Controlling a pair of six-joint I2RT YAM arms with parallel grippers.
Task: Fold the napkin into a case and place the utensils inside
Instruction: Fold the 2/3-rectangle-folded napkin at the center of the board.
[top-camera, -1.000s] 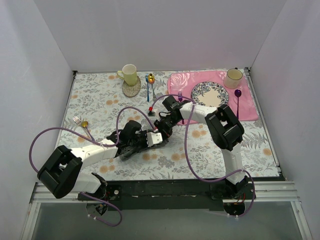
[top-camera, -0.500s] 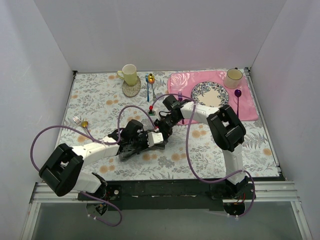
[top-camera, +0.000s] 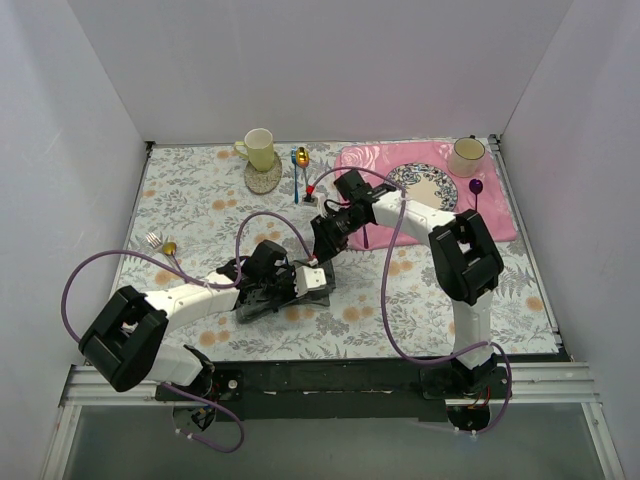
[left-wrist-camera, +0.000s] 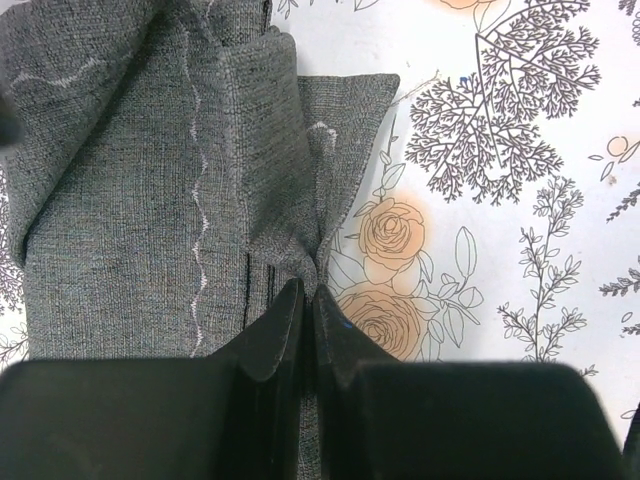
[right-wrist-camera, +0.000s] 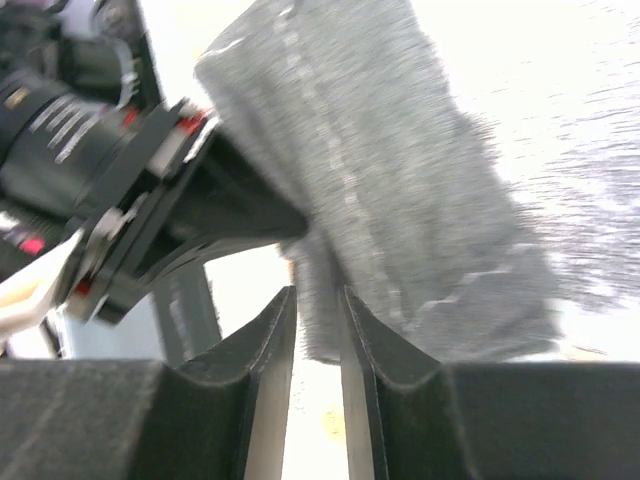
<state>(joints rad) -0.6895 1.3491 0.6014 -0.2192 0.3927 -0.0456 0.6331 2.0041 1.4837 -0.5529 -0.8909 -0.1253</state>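
You have the napkin spreading ahead and left of your left gripper, with one fold between its tips and the table to their right. Ahead of your right gripper, the napkin lies to the right and the left gripper to the left.

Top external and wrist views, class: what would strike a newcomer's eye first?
Mid-table, the left fingers are pinched shut on a fold of the crumpled dark grey cloth napkin, with the right fingers close beside it. At the far right, a pink rose-patterned placemat carries a blue-patterned plate.
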